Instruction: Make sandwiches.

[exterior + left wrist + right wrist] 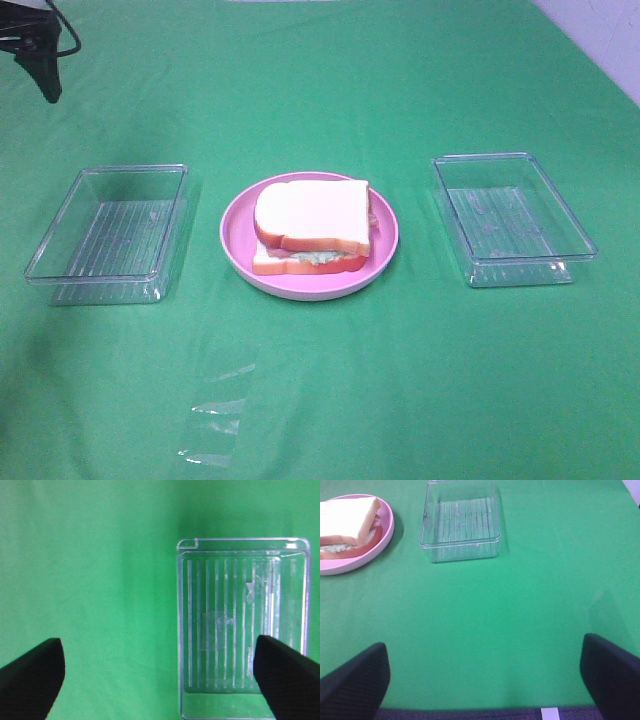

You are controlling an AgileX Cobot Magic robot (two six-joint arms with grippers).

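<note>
The sandwich sits stacked on the pink plate (240, 215) at frame centre. The left end effector (157, 675), spread wide, hangs at upper left, well apart; the right end effector (485, 675) is wide too, holding nothing.

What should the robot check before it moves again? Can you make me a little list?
1. Sandwich sits on the pink plate: ok.
2. Top bread lines up with the bottom slice: not ok, it sits a bit askew.
3. Left clear box is empty: ok.
4. Right clear box is empty: ok.
5. Left gripper open, holding nothing: ok.
6. Right gripper open, holding nothing: ok.
</note>
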